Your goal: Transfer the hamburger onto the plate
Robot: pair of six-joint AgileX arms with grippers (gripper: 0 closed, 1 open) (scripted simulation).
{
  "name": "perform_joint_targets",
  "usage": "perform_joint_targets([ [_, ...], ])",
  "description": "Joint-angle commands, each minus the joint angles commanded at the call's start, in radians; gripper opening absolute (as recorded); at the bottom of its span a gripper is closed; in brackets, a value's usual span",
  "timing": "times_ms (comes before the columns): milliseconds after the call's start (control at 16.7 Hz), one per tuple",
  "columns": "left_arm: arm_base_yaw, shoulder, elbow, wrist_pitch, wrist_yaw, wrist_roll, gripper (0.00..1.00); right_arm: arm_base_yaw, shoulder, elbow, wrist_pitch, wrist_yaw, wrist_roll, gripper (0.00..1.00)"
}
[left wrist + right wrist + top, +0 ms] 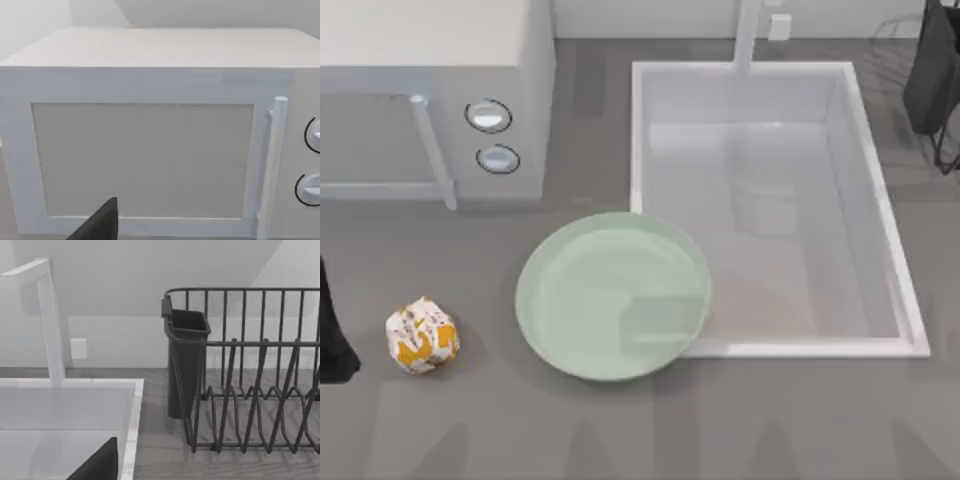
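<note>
While the grey counter [620,430] spreads wide, a white sink [880,220] sits far right (basin bare). Left of it stands a microwave [430,90]. The plate [570,300] lies centre, bare; the hamburger [421,336] rests well left of it. Jaw state: cannot tell.

A grey table [620,430] is seen from above. A small wrapped hamburger [422,336] is set on it near the left side. A big green plate [570,290] is laid in the middle, touching the white sink [900,300]. A white microwave [430,60] is placed at the back left, and a dark rack [250,390] at the back right
</note>
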Motion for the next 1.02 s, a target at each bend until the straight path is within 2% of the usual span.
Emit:
perform_joint_targets([
  [240,-0.007,0.032,0.030,-0.023,0.002,0.019,1.00,0.000,0.000,0.000,0.000,0.000,0.000,1.00],
  [480,-0.039,0.224,0.185,-0.146,0.002,0.119,1.00,0.000,0.000,0.000,0.000,0.000,0.000,1.00],
  [1020,-0.146,1.118,0.713,-0.622,-0.001,0.478,1.00,0.000,0.000,0.000,0.000,0.000,0.000,1.00],
])
